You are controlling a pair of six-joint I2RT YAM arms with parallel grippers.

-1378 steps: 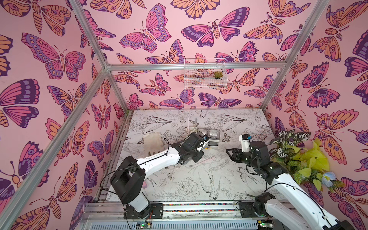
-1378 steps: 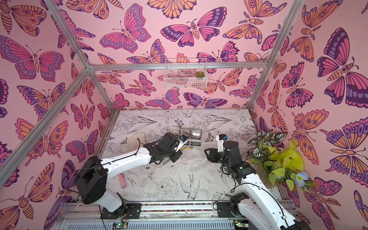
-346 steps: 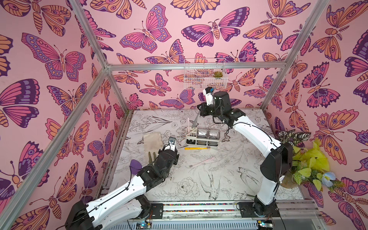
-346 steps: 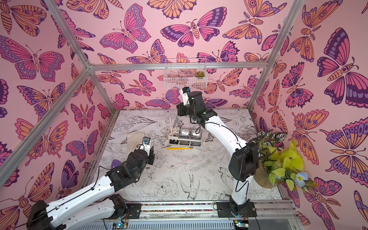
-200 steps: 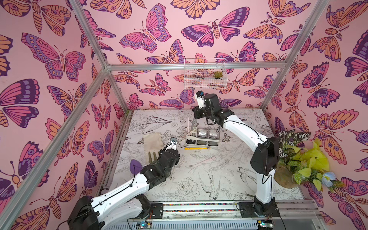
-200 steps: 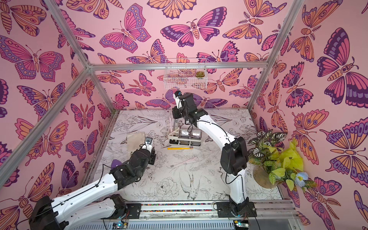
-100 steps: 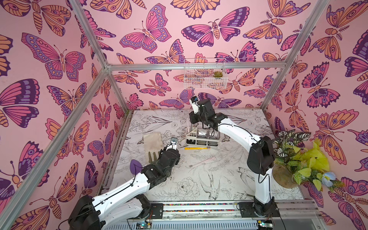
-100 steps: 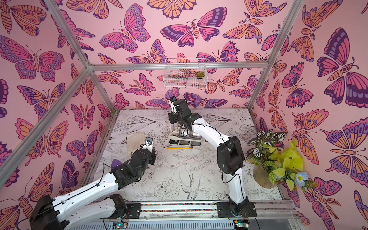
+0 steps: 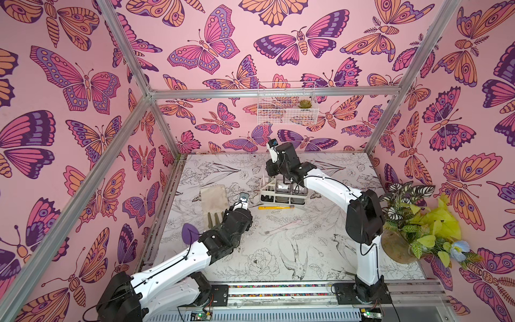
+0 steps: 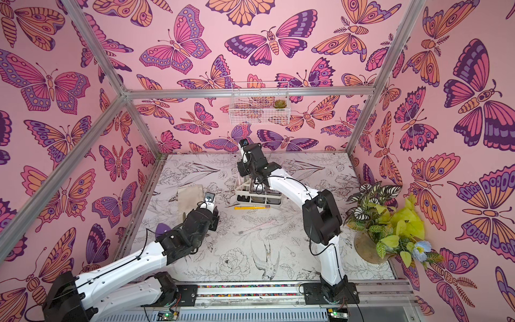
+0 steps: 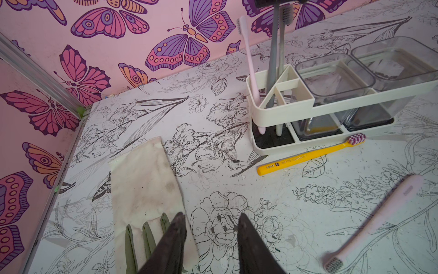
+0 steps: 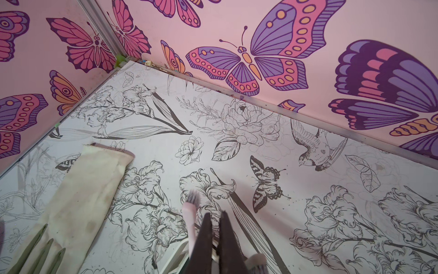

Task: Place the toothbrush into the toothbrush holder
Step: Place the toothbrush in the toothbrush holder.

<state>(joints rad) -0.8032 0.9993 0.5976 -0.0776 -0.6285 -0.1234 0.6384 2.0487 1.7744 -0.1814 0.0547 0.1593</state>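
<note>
The white toothbrush holder [image 9: 282, 198] [image 10: 257, 201] [image 11: 331, 100] stands at the table's back middle, with two clear-grey cups in it. A pink toothbrush [image 11: 248, 61] [image 12: 189, 208] and a grey one [image 11: 283, 40] stand in its slot section. My right gripper [image 12: 214, 213] [image 9: 271, 175] hangs over that slot end, shut on another grey toothbrush [image 11: 272, 52] whose lower end is inside the slot. A yellow toothbrush [image 9: 276, 207] [image 11: 308, 156] lies just in front of the holder. A second pink toothbrush [image 9: 281, 227] [image 11: 379, 218] lies nearer. My left gripper [image 11: 211, 220] is open and holds nothing, low over the table.
A cream glove [image 9: 214, 199] [image 11: 142, 185] with green fingers lies left of the holder, beside my left gripper. A purple disc [image 9: 189, 232] sits near the left wall. A potted plant [image 9: 412, 217] fills the right side. A white wire basket [image 9: 287, 111] hangs on the back wall.
My right arm has swung left and down from near the back wall until its gripper is over the holder's slot end. My left arm has hardly moved.
</note>
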